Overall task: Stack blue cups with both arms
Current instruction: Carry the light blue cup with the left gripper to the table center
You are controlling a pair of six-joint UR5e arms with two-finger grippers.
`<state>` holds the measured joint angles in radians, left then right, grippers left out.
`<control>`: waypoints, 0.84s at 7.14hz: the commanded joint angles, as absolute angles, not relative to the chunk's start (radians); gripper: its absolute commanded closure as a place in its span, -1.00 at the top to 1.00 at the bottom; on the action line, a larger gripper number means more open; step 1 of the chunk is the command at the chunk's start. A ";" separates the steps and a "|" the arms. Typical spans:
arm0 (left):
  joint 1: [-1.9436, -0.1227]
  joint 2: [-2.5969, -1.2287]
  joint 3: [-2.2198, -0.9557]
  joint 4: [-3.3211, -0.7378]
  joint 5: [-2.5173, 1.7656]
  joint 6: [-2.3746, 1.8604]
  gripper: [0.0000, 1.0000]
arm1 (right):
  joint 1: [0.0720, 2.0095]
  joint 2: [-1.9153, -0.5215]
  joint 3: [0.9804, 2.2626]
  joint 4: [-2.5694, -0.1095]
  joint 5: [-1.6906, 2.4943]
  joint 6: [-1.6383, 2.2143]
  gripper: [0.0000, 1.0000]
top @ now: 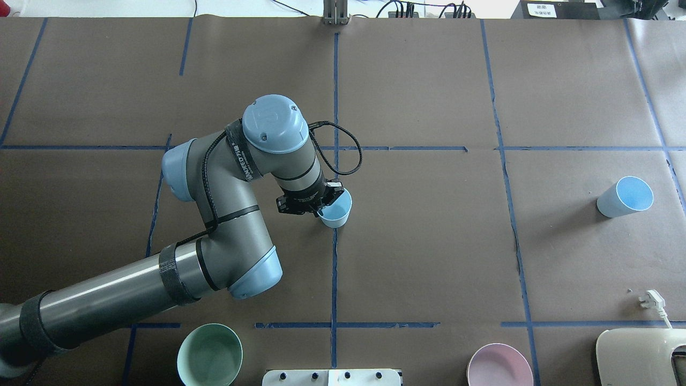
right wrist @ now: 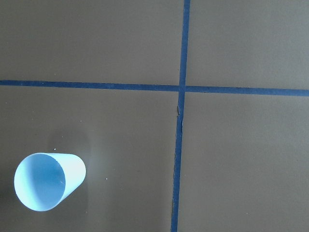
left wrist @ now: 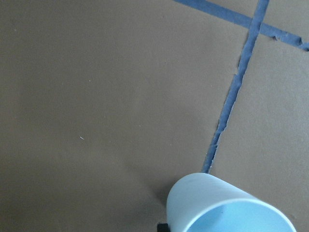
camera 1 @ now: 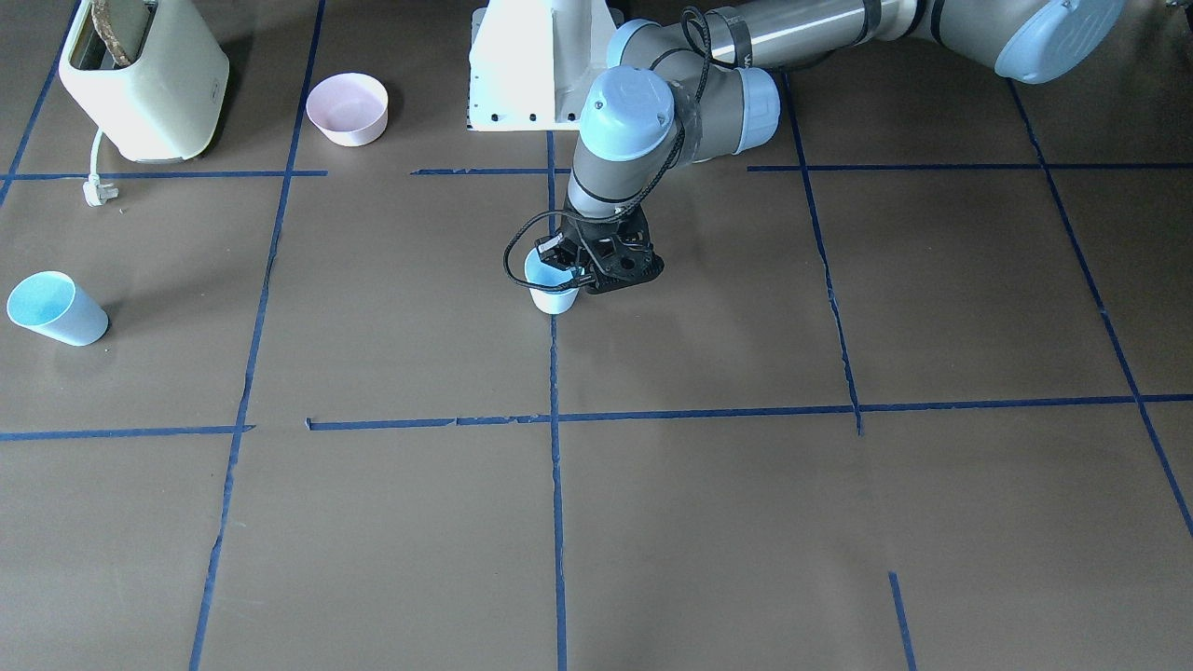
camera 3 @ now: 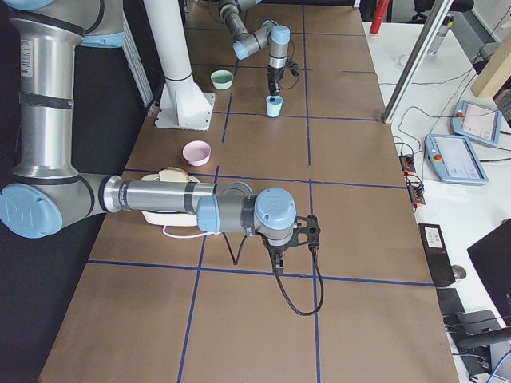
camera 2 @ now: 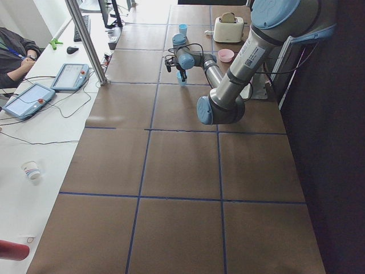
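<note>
Overhead exterior: left gripper [top: 323, 208] pinches centre cup [top: 338, 212] by rim, on tape line [top: 334, 268]; second cup [top: 624, 197] well apart, rightward; right gripper [camera 3: 277, 266] grip: cannot tell.

Two pale-blue tapered cups, brighter blue inside, both upright and well apart. First cup [top: 336, 210] at the middle of the table [top: 429, 257], rim wall pinched by left gripper [top: 324, 206], left arm [top: 225, 214] bent above it. Second cup [top: 625, 197] free, far out on the robot's right. Right arm [camera 3: 160, 195] stretched low, right gripper [camera 3: 277, 259] pointing down, jaws open.
</note>
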<state>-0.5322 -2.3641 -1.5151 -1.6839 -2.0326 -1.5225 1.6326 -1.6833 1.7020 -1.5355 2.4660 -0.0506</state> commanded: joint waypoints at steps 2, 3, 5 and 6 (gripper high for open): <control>-0.531 -2.339 -1.516 -1.756 -2.023 -1.516 1.00 | 1.632 -1.681 1.701 -1.536 2.465 -0.051 0.99; -0.531 -2.339 -1.517 -1.756 -2.023 -1.516 1.00 | 1.632 -1.680 1.701 -1.536 2.465 -0.051 0.99; -0.531 -2.341 -1.523 -1.756 -2.023 -1.516 1.00 | 1.632 -1.678 1.700 -1.536 2.465 -0.051 0.99; -0.531 -2.341 -1.529 -1.756 -2.023 -1.517 1.00 | 1.632 -1.678 1.698 -1.536 2.465 -0.051 0.99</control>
